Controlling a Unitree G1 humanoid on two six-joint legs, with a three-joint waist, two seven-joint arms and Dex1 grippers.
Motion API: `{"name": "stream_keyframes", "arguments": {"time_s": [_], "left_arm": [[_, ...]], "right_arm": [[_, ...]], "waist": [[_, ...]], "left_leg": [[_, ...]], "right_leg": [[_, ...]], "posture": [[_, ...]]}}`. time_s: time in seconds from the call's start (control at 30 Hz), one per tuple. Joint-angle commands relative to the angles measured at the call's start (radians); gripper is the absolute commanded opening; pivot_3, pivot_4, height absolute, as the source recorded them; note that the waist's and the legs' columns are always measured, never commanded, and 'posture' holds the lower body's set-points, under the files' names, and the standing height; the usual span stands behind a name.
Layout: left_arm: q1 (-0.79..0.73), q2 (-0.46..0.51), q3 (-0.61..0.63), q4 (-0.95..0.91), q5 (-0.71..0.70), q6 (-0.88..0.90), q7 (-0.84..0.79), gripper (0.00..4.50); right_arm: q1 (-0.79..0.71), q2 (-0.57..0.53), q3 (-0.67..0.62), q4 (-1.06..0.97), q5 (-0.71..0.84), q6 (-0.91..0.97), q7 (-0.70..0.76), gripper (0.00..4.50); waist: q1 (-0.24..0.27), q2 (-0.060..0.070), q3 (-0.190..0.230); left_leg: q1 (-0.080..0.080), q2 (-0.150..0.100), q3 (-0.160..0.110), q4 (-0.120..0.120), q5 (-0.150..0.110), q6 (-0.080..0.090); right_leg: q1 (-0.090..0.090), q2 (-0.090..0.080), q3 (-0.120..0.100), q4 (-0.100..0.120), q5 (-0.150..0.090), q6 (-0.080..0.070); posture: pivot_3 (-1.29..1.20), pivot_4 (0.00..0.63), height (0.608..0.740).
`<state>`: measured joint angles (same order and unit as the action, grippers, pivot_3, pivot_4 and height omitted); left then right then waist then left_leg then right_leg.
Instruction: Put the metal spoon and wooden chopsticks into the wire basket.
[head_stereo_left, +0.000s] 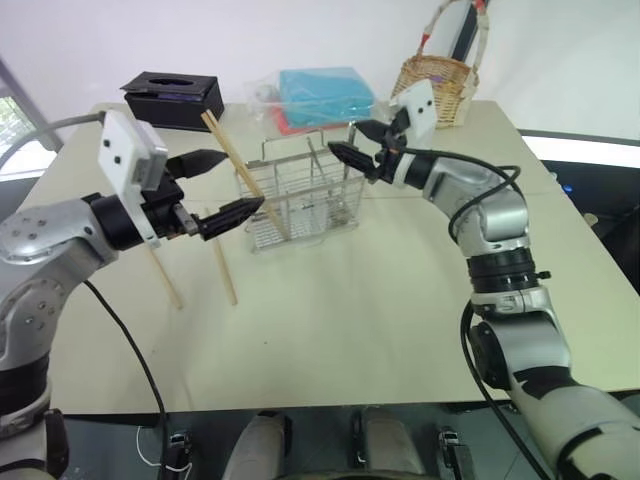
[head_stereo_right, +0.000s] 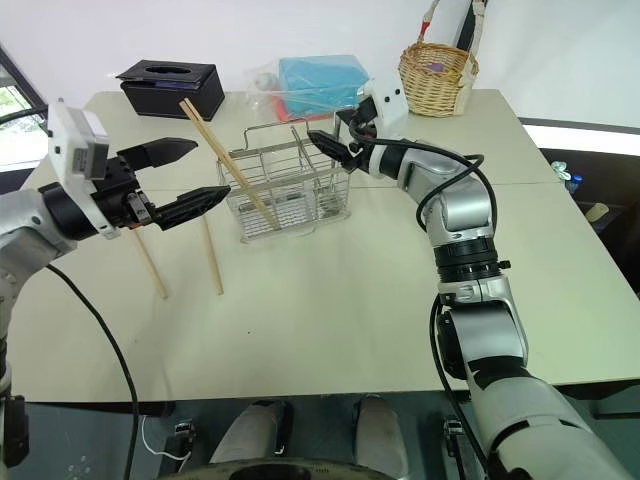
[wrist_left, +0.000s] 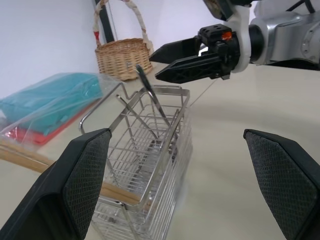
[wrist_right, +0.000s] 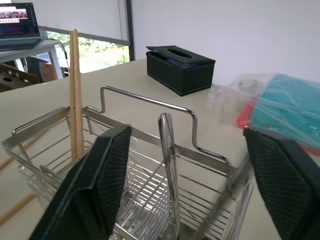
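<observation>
Your wire basket (head_stereo_left: 300, 200) stands on the table (head_stereo_left: 380, 310) toward its far edge, roughly midway between the side edges. Two wooden chopsticks (head_stereo_left: 232, 158) already lean inside it, tips sticking up over the left end; from the head views they nearly merge into one stick, and the right wrist view separates them only partly. Two more chopsticks (head_stereo_right: 212, 258) lie flat on the table left of the basket, and your left arm cuts off the upper part of one of them.

The metal spoon (wrist_right: 169, 165) stands tilted in the basket, handle up above the rim. You can barely pick it out among the wires from the head views; both wrist views show it clearly, though its bowl is lost in the grid.

Your right gripper (head_stereo_left: 352, 147) hovers just over the basket's right end, jaws parted and nothing between them. Your left gripper (head_stereo_left: 218, 190) sits near the basket's left end, jaws spread wide and empty.

At the far edge you have a black tissue box (head_stereo_left: 172, 98), a bagged teal cloth (head_stereo_left: 322, 95) and a wicker basket (head_stereo_left: 438, 88). No lettering on any of them is readable.
</observation>
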<state>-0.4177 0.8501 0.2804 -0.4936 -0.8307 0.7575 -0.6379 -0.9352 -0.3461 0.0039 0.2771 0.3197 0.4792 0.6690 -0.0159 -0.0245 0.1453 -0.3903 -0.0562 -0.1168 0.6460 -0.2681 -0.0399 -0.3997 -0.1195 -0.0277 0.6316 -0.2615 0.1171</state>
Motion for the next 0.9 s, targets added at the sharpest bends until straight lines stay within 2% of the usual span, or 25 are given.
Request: {"name": "stream_keyframes", "arguments": {"time_s": [0.03,0.13,0.23,0.37,0.43,0.57,0.67,0.77,0.9], "left_arm": [[-0.029,-0.012,0.045,0.0,-0.005,-0.007,0.042,4.5],[-0.052,-0.034,0.097,0.025,-0.029,0.02,0.124,4.5],[-0.097,-0.065,0.183,0.088,-0.039,0.075,0.289,4.5],[-0.175,-0.116,0.285,0.196,-0.009,0.229,0.604,4.5],[-0.208,-0.14,0.328,0.249,0.025,0.328,0.755,4.5],[-0.283,-0.194,0.425,0.38,0.065,0.523,0.942,4.5],[-0.309,-0.189,0.392,0.48,0.143,0.59,0.974,4.5],[-0.382,-0.238,0.411,0.612,0.206,0.669,1.025,4.5],[-0.432,-0.264,0.38,0.739,0.292,0.67,1.028,4.5]], "right_arm": [[-0.02,-0.054,-0.044,-0.083,0.023,0.006,0.029,3.46],[-0.028,-0.121,-0.055,-0.125,0.054,0.015,0.104,3.46],[-0.012,-0.225,-0.07,-0.211,0.137,0.045,0.268,3.46],[0.07,-0.375,-0.088,-0.359,0.258,0.108,0.475,3.46],[0.136,-0.438,-0.107,-0.441,0.324,0.156,0.535,3.46],[0.274,-0.503,-0.132,-0.571,0.396,0.218,0.557,3.46],[0.363,-0.521,-0.149,-0.649,0.436,0.239,0.556,3.46],[0.397,-0.504,-0.158,-0.694,0.465,0.259,0.506,3.46],[0.423,-0.481,-0.164,-0.731,0.491,0.279,0.439,3.46]], "waist": [[0.002,0.0,0.0],[0.003,0.0,0.0],[0.002,0.0,0.0],[0.005,-0.001,-0.001],[0.005,-0.002,-0.001],[0.005,-0.004,-0.001],[0.006,-0.005,-0.001],[0.008,-0.006,-0.001],[0.021,-0.009,-0.002]], "left_leg": [[0.0,0.0,0.0,0.0,0.0,0.0],[0.0,0.0,0.0,0.0,0.0,0.0],[0.0,0.0,0.0,0.0,0.0,0.0],[0.0,0.001,-0.001,0.0,0.0,0.0],[0.001,0.001,-0.002,0.0,0.0,0.001],[0.001,0.0,-0.001,0.001,0.0,0.0],[0.001,0.0,-0.001,0.001,0.0,0.0],[0.001,0.0,-0.001,0.002,0.0,0.0],[0.001,0.0,-0.002,0.001,0.0,-0.001]], "right_leg": [[0.0,0.0,0.0,0.0,0.0,0.0],[0.001,0.0,0.0,0.0,0.0,0.0],[0.001,0.0,0.0,0.0,0.0,0.0],[0.002,0.0,-0.002,-0.001,0.0,0.001],[0.003,0.0,-0.002,-0.001,-0.001,0.002],[0.004,-0.001,-0.002,-0.001,0.001,0.004],[0.004,-0.001,-0.002,-0.001,0.001,0.004],[0.004,-0.001,-0.002,-0.001,0.001,0.004],[0.004,-0.001,-0.002,-0.001,0.001,0.004]], "posture": [[0.0,0.15,0.661],[0.0,0.15,0.661],[0.0,0.15,0.661],[0.0,0.15,0.661],[0.0,0.15,0.661],[0.0,0.15,0.661],[0.0,0.15,0.661],[0.0,0.15,0.661],[0.0,0.15,0.661]]}}
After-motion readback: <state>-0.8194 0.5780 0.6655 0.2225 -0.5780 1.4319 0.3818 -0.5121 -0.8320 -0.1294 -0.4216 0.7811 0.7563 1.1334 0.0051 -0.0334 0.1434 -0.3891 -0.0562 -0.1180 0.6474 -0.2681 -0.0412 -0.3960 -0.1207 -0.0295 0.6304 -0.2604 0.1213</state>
